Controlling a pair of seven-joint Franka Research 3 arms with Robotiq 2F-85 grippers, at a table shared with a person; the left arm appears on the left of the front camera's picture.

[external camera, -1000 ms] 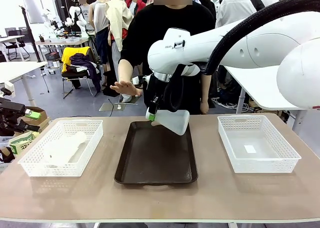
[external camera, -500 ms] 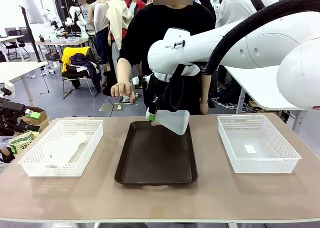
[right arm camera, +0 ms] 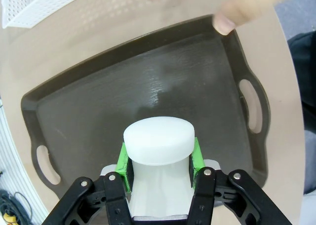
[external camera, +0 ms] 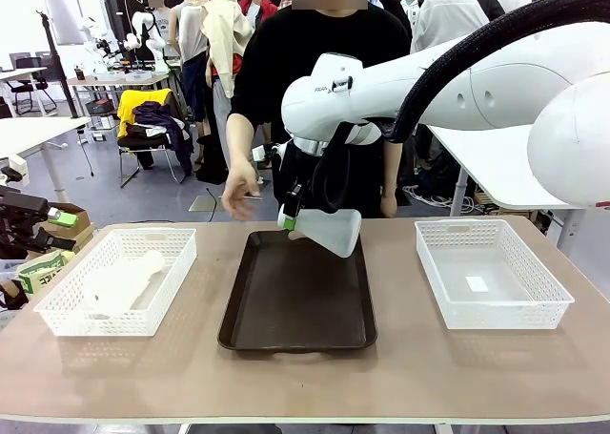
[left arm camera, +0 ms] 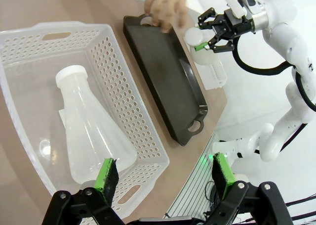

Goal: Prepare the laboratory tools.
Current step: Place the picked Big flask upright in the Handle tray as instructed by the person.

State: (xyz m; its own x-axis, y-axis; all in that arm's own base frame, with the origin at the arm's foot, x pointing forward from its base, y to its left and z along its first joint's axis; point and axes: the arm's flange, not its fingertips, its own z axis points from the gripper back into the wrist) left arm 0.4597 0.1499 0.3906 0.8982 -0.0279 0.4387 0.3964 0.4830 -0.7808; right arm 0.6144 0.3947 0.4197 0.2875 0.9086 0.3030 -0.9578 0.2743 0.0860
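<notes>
My right gripper (external camera: 289, 217) is shut on the neck of a frosted white conical flask (external camera: 327, 230), which hangs tilted over the far end of the dark brown tray (external camera: 297, 300). The right wrist view has the flask's neck (right arm camera: 158, 145) clamped between the green pads (right arm camera: 123, 161) above the tray (right arm camera: 148, 94). A second flask (left arm camera: 91, 128) lies on its side in the left white basket (left arm camera: 148, 136), also seen as a flask (external camera: 122, 283) from the front. My left gripper (left arm camera: 164, 176) hangs open to the left of that basket, nothing between its fingers.
A person stands at the far side, one hand (external camera: 240, 188) low near the tray's far left corner; fingers (right arm camera: 232, 15) are above the tray's rim. A second white basket (external camera: 491, 274) stands on the right with only a small slip of paper inside.
The person's hand has come down from a flat, raised pose toward the tray's far left corner. Both arms and the held flask have stayed put.
</notes>
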